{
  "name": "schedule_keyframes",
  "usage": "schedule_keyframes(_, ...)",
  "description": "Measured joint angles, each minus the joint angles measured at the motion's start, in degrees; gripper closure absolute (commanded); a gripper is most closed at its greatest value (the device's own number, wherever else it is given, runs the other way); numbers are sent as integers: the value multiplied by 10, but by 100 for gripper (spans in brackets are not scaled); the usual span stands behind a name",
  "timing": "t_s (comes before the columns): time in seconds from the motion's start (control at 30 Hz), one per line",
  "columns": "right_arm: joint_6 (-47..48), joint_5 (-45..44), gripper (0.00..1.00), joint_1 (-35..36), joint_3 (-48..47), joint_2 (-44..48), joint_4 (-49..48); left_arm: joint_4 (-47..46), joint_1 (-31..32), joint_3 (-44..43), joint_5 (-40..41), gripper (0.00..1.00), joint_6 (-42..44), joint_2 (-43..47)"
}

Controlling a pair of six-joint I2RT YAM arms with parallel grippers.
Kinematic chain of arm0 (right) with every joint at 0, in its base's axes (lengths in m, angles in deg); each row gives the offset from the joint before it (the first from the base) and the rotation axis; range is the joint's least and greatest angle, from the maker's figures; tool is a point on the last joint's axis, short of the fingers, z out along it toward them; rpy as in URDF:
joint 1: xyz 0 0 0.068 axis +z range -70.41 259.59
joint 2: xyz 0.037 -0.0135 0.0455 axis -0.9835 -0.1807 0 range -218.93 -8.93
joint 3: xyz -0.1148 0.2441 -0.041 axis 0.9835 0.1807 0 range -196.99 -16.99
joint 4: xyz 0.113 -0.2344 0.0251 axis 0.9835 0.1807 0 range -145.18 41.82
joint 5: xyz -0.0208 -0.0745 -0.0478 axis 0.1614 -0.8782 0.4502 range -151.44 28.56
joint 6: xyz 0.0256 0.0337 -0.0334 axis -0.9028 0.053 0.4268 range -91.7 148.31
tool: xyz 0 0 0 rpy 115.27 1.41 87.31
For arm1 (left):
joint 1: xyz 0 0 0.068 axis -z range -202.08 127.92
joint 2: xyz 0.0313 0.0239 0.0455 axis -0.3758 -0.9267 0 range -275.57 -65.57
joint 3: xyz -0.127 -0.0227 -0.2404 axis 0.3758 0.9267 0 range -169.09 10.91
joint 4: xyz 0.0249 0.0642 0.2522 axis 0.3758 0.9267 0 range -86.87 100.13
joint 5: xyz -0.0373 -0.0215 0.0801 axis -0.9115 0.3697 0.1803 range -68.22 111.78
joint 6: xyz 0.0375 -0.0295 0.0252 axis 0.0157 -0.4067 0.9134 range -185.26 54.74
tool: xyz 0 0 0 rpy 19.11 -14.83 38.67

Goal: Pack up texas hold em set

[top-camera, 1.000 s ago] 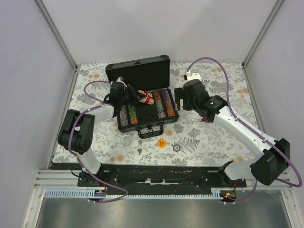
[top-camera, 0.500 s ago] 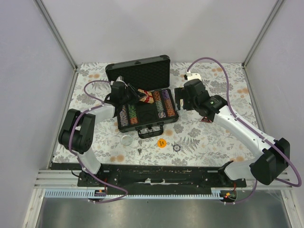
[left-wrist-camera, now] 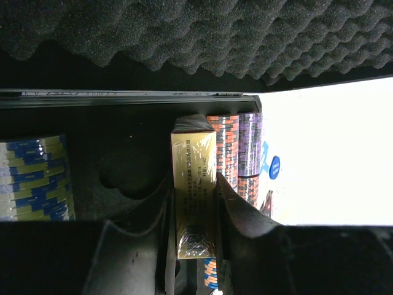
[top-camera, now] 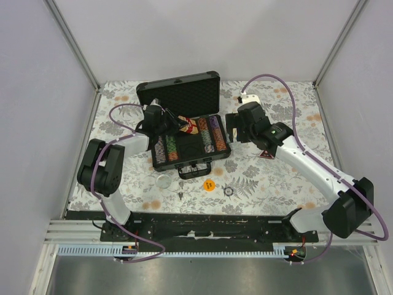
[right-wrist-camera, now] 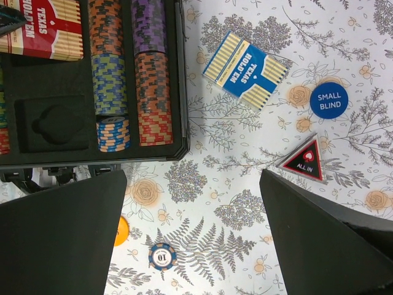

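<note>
The left fingers (left-wrist-camera: 236,212) clamp the red deck (left-wrist-camera: 193,184) by its two broad faces, one finger on each, with the deck's far end sticking out past the tips. Just beyond that end stand the rear wall of the open case (top-camera: 190,165) and its foam-lined lid (left-wrist-camera: 196,37), which stands up behind the tips. Rows of chips (left-wrist-camera: 224,144) lie just beside the deck past one finger, and a shaped recess (left-wrist-camera: 126,175) in the foam lies past the other. Whether the deck touches the foam below it cannot be told. The right fingers (right-wrist-camera: 61,239) are spread wide and hold nothing, hanging above the desk (right-wrist-camera: 233,184) beside the case. Ahead of them, between their two lines, the blue deck (right-wrist-camera: 244,69) lies flat and apart from the case. The SMALL BLIND button (right-wrist-camera: 328,101) and the ALL IN marker (right-wrist-camera: 304,161) lie toward the finger farther from the case. A loose chip (right-wrist-camera: 162,255) lies between the fingers, and an orange button (right-wrist-camera: 121,230) shows at the edge of the finger nearer the case.
</note>
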Motion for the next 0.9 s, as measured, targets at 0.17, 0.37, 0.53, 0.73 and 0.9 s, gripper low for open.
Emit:
schedule_keyframes(0.17,0,7,3,-2,-2,-12,0,-10,-5,0,-20,95,0,-7)
schedule_keyframes(0.37,-1,14,3,-3,-4,-23,0,-29,-10,-4,-40,55,-2,-22)
schedule_keyframes(0.53,-2,20,3,-3,-7,-24,0,-19,-5,-8,-36,39,0,-24)
schedule_keyframes(0.73,-3,24,3,-3,-8,-29,0,31,1,-11,-7,27,7,-10)
schedule_keyframes(0.9,-3,28,3,-3,-8,-35,0,107,2,-41,36,27,36,7)
